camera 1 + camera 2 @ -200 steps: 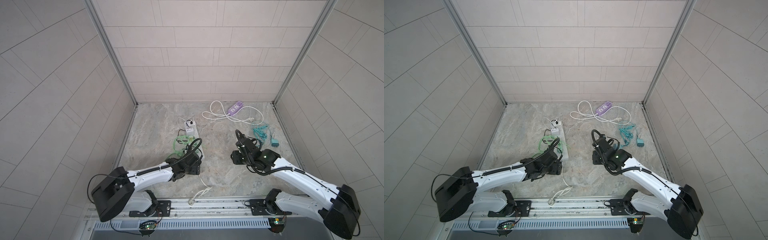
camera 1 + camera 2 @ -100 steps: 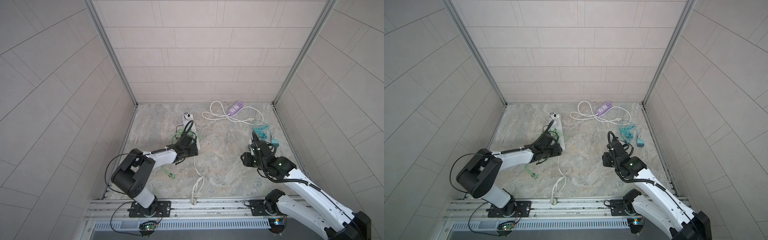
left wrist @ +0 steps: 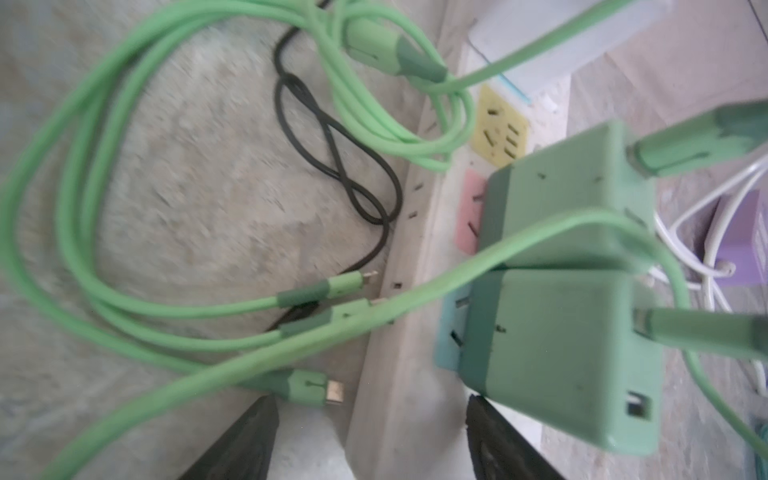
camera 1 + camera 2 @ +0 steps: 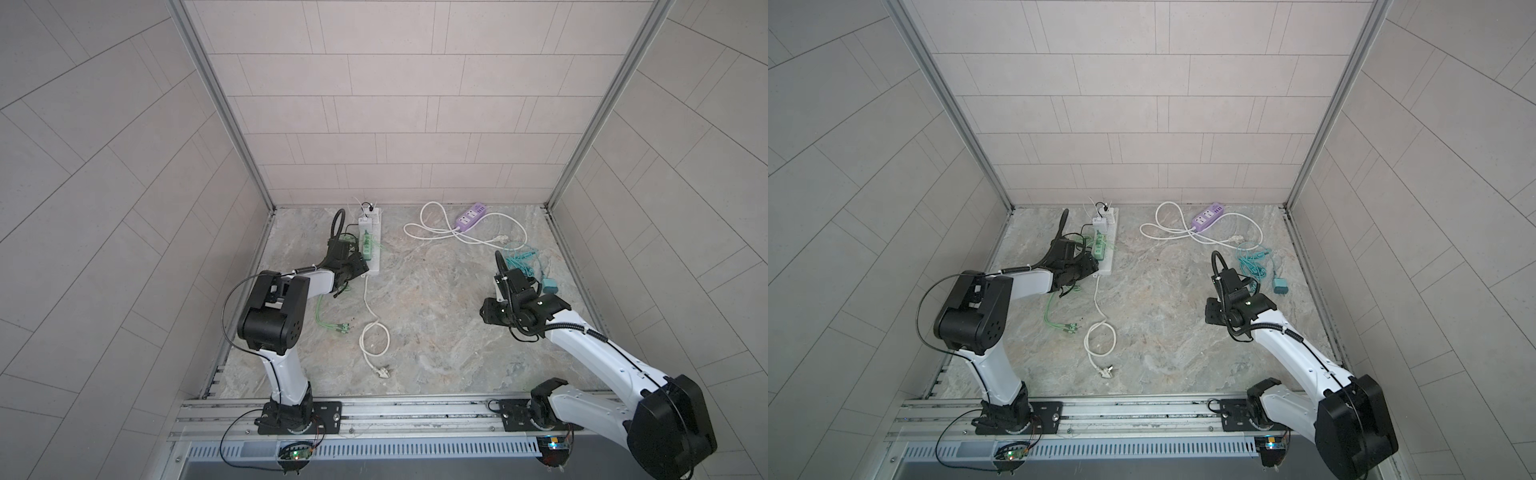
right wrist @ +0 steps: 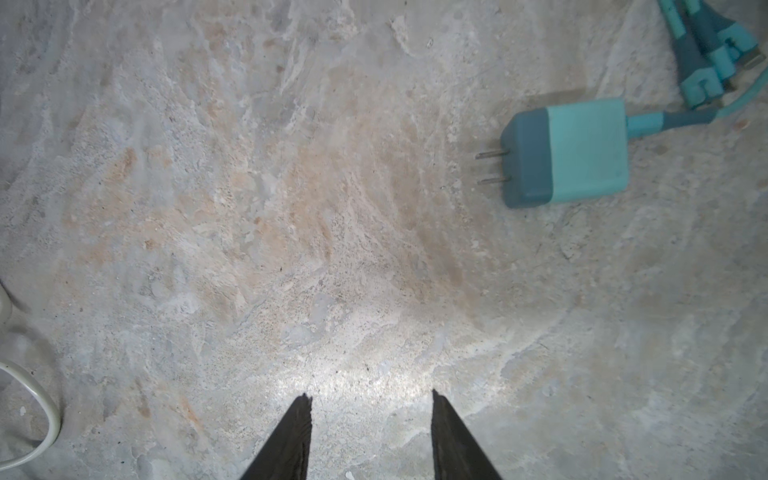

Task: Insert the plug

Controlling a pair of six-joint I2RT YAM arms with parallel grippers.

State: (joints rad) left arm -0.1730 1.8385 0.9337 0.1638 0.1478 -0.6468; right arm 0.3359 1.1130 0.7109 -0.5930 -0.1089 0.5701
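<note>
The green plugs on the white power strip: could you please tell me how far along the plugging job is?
Done: two green plugs sit seated in the white power strip, on its pink socket and blue socket. In hand: nothing; the left gripper is open at the strip's end, the right gripper open over bare floor. Left: the teal plug lies unplugged, prongs exposed; possibly that is next.

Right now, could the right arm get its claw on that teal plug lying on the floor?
Probably yes. The teal plug lies loose on bare floor near the right claw, which is open and empty. Nothing lies between them, and its cable trails off on the far side.
</note>
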